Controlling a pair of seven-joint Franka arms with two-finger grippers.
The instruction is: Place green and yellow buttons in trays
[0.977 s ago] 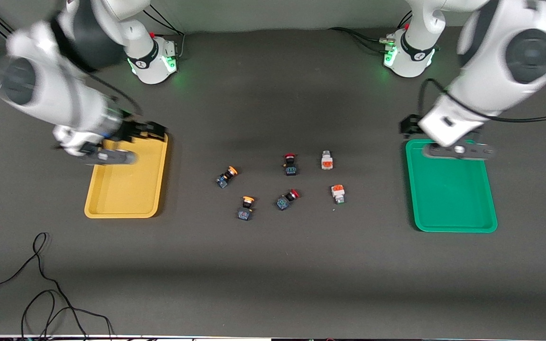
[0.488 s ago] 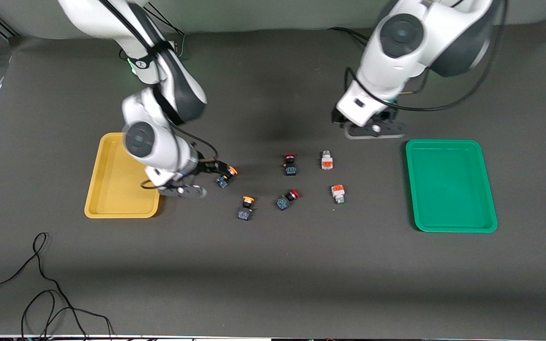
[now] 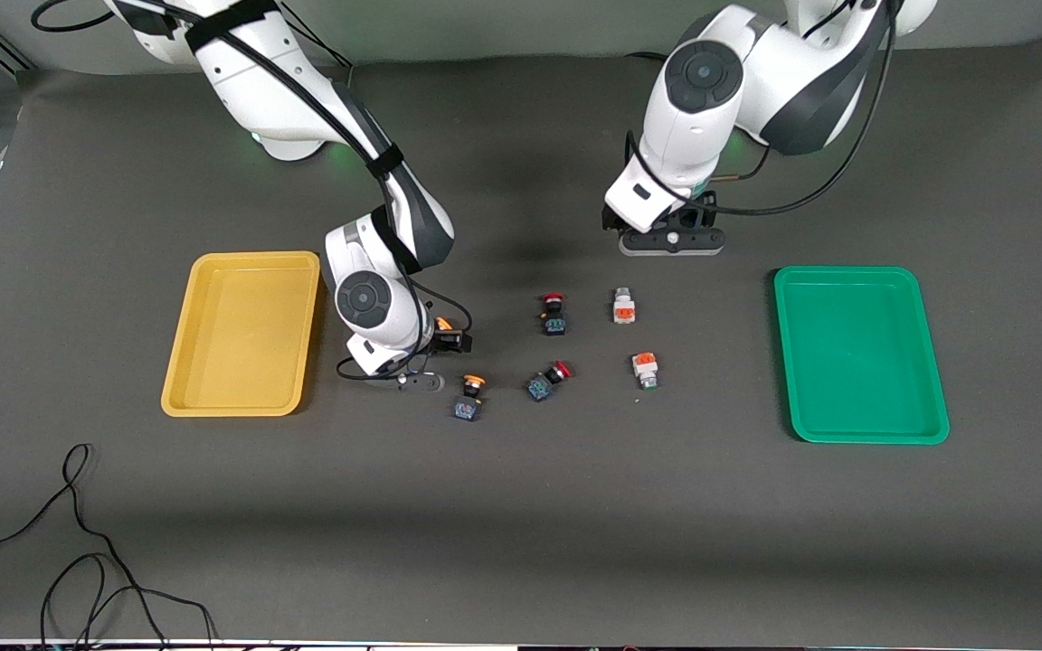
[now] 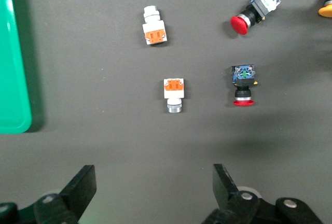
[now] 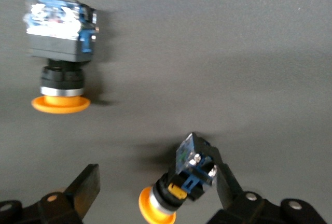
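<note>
The yellow tray (image 3: 241, 398) lies toward the right arm's end of the table, the green tray (image 3: 860, 425) toward the left arm's end (image 4: 10, 79). My right gripper (image 3: 436, 344) (image 5: 155, 178) is low and open. A yellow-capped button (image 3: 442, 323) (image 5: 184, 185) lies between its fingers, against one finger (image 5: 228, 185). The second yellow-capped button (image 3: 468, 396) (image 5: 59, 53) lies nearer the camera. Two white buttons with orange blocks (image 3: 623, 306) (image 3: 645, 368) lie on the table (image 4: 174, 93) (image 4: 154, 26). My left gripper (image 3: 668, 231) (image 4: 153, 186) hangs open and empty above the table, beside the first white button.
Two red-capped black switches (image 3: 554, 314) (image 3: 546, 380) lie between the yellow-capped and white buttons; they also show in the left wrist view (image 4: 244, 84) (image 4: 254, 10). A loose black cable (image 3: 78, 542) lies at the table's near corner, at the right arm's end.
My right gripper swung from over the yellow tray to the yellow-capped button and now straddles it. My left gripper moved from over the green tray toward the white buttons.
</note>
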